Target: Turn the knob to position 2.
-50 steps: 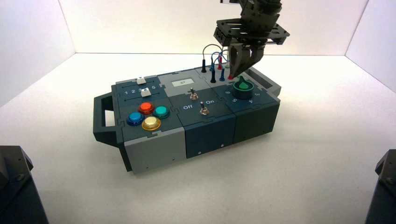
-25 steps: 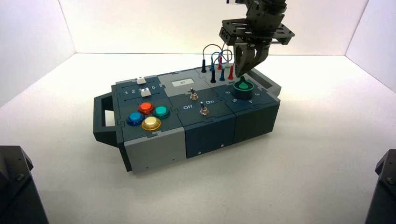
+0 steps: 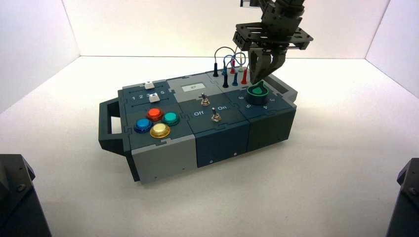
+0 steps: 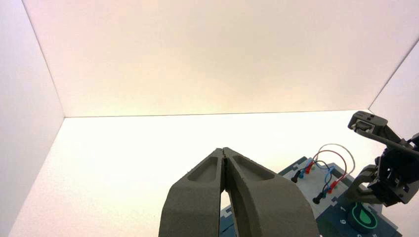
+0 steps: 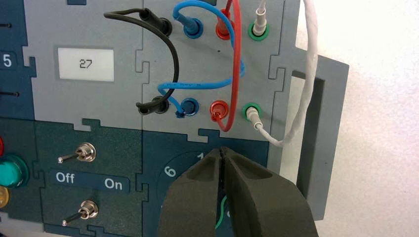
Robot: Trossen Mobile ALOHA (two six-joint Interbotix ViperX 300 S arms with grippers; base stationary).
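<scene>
Your right gripper (image 3: 254,83) is at the green knob (image 3: 257,91), its fingers closed together, tips right by the knob's pointed end; you cannot tell whether they touch it. Your knob sits on the dark blue panel towards the box's (image 3: 221,143) right end, on the near side of the plugged wires (image 3: 235,59). Its long axis runs roughly between the box's far and near edges, the tip facing the far edge; you can't tell which numeral it meets. In the left wrist view you can pick out the white 1 (image 4: 342,209) and 6 (image 4: 343,221) beside it. Your left gripper (image 4: 223,149) waits left of the box, closed.
</scene>
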